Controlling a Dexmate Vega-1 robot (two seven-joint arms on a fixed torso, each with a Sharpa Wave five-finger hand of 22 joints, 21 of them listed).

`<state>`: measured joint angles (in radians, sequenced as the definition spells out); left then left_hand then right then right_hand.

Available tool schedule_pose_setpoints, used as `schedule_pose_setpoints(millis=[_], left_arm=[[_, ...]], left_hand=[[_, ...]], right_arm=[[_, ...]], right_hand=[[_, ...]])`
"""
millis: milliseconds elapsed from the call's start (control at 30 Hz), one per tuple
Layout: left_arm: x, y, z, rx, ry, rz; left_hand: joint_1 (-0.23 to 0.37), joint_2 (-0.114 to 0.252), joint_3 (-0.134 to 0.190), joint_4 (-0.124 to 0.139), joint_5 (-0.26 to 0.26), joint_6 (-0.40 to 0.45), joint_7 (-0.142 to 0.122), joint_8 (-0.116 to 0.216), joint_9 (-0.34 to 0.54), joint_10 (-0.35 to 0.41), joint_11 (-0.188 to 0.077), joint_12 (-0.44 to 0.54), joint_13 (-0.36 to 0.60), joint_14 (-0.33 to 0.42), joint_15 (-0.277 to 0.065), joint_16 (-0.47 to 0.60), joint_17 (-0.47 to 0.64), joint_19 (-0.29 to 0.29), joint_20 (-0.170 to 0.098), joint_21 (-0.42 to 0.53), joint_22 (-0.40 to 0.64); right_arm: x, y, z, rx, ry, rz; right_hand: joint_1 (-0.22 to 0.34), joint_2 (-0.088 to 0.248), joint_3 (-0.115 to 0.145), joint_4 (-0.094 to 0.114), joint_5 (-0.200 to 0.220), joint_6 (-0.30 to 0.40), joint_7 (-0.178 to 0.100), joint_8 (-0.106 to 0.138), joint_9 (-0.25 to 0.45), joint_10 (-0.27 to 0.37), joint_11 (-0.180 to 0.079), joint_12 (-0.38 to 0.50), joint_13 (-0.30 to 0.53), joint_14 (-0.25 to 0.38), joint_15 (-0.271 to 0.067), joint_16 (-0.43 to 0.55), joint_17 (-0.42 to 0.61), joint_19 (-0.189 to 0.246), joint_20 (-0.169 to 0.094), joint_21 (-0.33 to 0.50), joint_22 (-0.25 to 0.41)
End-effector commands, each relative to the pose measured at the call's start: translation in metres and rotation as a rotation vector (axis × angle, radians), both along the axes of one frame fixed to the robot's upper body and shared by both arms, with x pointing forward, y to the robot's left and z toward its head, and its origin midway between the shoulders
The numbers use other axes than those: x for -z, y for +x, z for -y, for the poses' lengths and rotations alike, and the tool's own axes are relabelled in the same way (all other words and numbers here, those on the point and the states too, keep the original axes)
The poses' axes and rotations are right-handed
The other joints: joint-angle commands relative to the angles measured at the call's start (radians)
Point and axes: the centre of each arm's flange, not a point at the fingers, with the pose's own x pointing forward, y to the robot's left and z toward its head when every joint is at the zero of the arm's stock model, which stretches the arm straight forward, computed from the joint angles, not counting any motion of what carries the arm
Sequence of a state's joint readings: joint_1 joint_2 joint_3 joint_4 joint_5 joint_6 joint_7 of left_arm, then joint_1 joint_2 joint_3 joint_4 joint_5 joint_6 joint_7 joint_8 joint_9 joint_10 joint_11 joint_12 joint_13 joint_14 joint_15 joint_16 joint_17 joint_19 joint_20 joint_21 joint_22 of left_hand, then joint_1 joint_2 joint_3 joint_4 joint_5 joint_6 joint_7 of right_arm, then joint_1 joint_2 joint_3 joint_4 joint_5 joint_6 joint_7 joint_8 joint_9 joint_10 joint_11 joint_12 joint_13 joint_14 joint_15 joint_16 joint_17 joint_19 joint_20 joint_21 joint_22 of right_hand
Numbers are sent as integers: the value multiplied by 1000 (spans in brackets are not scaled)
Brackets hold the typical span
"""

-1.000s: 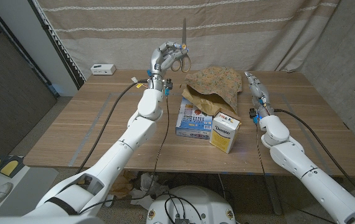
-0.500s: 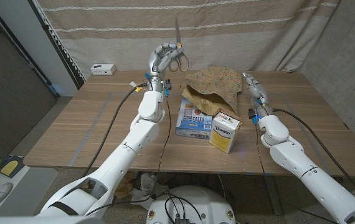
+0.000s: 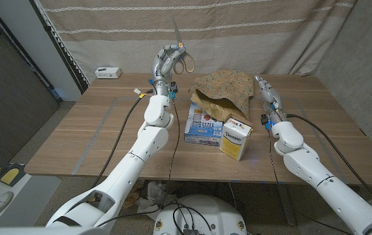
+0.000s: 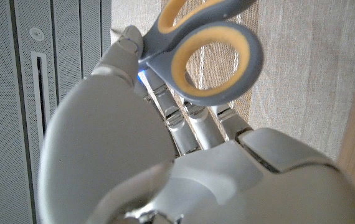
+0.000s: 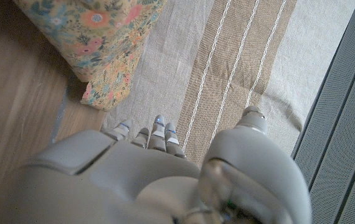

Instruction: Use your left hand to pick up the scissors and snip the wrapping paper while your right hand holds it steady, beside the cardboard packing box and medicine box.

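Orange-handled scissors (image 3: 182, 55) gripped in left hand (image 3: 166, 63), tilting further leftward since a second ago, moving away from the paper; right hand (image 3: 267, 93) waiting empty beside wrapping paper (image 3: 225, 89).

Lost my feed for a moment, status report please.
Left hand grips scissors, raised, blades up. Right hand open beside wrapping paper, not on it. Boxes in front of paper; nothing blocking.

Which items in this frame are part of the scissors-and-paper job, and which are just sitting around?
Job:
scissors, held up by the left hand
wrapping paper
right hand, beside the paper
cardboard packing box
medicine box

Lying about:
small white device at the table's far left
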<state>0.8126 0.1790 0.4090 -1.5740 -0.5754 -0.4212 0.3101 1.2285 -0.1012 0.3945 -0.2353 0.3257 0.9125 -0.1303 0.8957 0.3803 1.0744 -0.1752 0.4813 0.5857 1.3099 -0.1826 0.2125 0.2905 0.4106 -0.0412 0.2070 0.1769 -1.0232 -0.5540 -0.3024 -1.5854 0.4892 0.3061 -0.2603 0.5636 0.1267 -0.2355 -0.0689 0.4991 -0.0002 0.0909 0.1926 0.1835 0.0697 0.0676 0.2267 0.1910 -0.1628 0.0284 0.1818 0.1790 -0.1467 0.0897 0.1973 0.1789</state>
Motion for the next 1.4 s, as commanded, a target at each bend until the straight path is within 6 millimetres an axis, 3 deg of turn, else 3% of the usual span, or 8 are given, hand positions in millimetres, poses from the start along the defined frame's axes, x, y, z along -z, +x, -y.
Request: schedule_pose_setpoints(millis=[33, 600, 667, 733, 1067, 1233, 1367, 1400], left_arm=[[1, 2, 0, 92, -81, -35], [2, 6, 1, 124, -143, -51], [2, 6, 2, 124, -144, -53], [1, 7, 2, 117, -116, -57], [-8, 0, -11, 90, -127, -26], [-6, 3, -13, 97, -175, -22], [-8, 4, -13, 96, -227, 17], [-9, 4, -13, 96, -232, 25]], left_hand=[[16, 6, 105, 99, 5, -3, -3, 3, 3, 12, -15, 8, 6, 60, -57, 8, 2, 9, -148, 0, 1], [16, 6, 105, 99, 5, -3, -3, 3, 3, 12, -15, 8, 6, 60, -57, 8, 2, 9, -148, 0, 1], [16, 6, 105, 99, 5, -3, -3, 3, 3, 12, -15, 8, 6, 60, -57, 8, 2, 9, -148, 0, 1], [16, 6, 105, 99, 5, -3, -3, 3, 3, 12, -15, 8, 6, 60, -57, 8, 2, 9, -148, 0, 1], [16, 6, 105, 99, 5, -3, -3, 3, 3, 12, -15, 8, 6, 60, -57, 8, 2, 9, -148, 0, 1], [16, 6, 105, 99, 5, -3, -3, 3, 3, 12, -15, 8, 6, 60, -57, 8, 2, 9, -148, 0, 1], [16, 6, 105, 99, 5, -3, -3, 3, 3, 12, -15, 8, 6, 60, -57, 8, 2, 9, -148, 0, 1], [16, 6, 105, 99, 5, -3, -3, 3, 3, 12, -15, 8, 6, 60, -57, 8, 2, 9, -148, 0, 1]], right_arm=[[-3, -11, 1, 48, -21, 28], [-15, -46, 0, 74, -65, 95], [-15, -48, -4, 73, -65, 108], [-15, -49, -7, 72, -83, 104], [-22, -64, -17, 86, -114, 128], [-28, -77, -20, 126, -106, 138], [-30, -81, -25, 122, -100, 133], [-30, -82, -26, 119, -90, 134]], right_hand=[[-6, 1, -5, -1, -1, 9, 6, 8, 2, 17, 3, 12, 2, -5, 5, 3, 2, -7, 1, 1, 4], [-5, 2, -4, -1, -2, 17, 8, 10, 2, 31, 8, 17, 2, 7, 5, 7, 2, 1, 3, 4, 4], [-3, 3, -3, -2, -3, 38, 9, 17, 2, 60, 0, 29, 2, 20, -4, 10, 2, 10, 2, 6, 3], [0, 5, -1, -4, -4, 55, 0, 20, 2, 82, -24, 37, 3, 31, -36, 10, 2, 19, 2, 8, 3], [6, 5, 2, -7, -4, 80, -1, 27, 2, 110, -26, 46, 3, 38, -33, 9, 1, 26, 2, 9, 3], [32, 4, 11, -22, -3, 197, -47, 56, 2, 184, -48, 71, 3, 82, -52, 11, 0, 73, 12, 17, 2], [35, 5, 13, -23, -4, 217, -52, 60, 2, 189, -44, 72, 2, 90, -50, 12, 0, 83, 18, 19, 2], [37, 6, 14, -24, -4, 228, -54, 62, 2, 188, -31, 71, 2, 92, -48, 11, 0, 86, 19, 19, 2]])
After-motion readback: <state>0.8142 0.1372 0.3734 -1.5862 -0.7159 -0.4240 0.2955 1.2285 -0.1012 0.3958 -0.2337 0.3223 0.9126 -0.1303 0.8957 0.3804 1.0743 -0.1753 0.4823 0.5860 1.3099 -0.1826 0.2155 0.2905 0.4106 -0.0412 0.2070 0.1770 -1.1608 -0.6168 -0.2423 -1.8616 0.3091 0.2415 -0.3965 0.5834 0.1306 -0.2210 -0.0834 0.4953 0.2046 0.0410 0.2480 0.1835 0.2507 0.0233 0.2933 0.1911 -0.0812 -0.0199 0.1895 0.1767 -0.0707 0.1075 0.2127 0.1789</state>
